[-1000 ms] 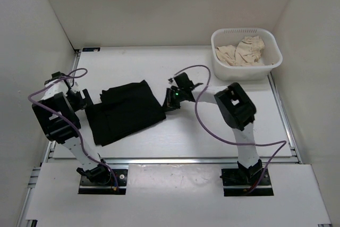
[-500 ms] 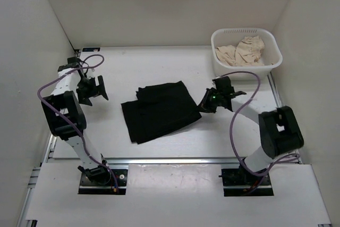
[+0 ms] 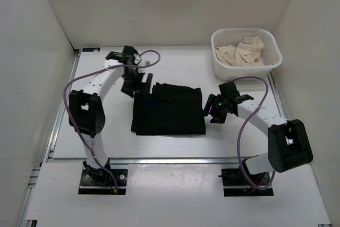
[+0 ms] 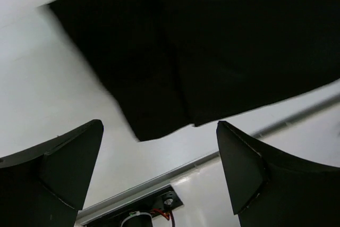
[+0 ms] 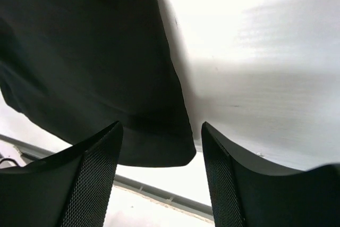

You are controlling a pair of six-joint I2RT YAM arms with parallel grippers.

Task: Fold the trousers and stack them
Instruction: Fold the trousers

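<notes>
The black trousers (image 3: 169, 111) lie folded into a rough rectangle in the middle of the table. My left gripper (image 3: 131, 87) hovers open at their back left corner. In the left wrist view the trousers (image 4: 212, 46) fill the top, and nothing lies between the left gripper's (image 4: 159, 171) fingers. My right gripper (image 3: 210, 112) sits at the fold's right edge. In the right wrist view a corner of the trousers (image 5: 95, 62) reaches into the gap of the right gripper (image 5: 159, 176), whose jaws stand apart and do not pinch it.
A white basket (image 3: 243, 73) holding a beige cloth (image 3: 241, 50) stands at the back right. White walls close in the table on the left, the back and the right. A metal rail (image 3: 175, 159) runs along the near edge.
The trousers slid right to the table's middle and turned square. My right gripper, shut on them before, has opened. The left arm swung from the far left to their back left corner.
</notes>
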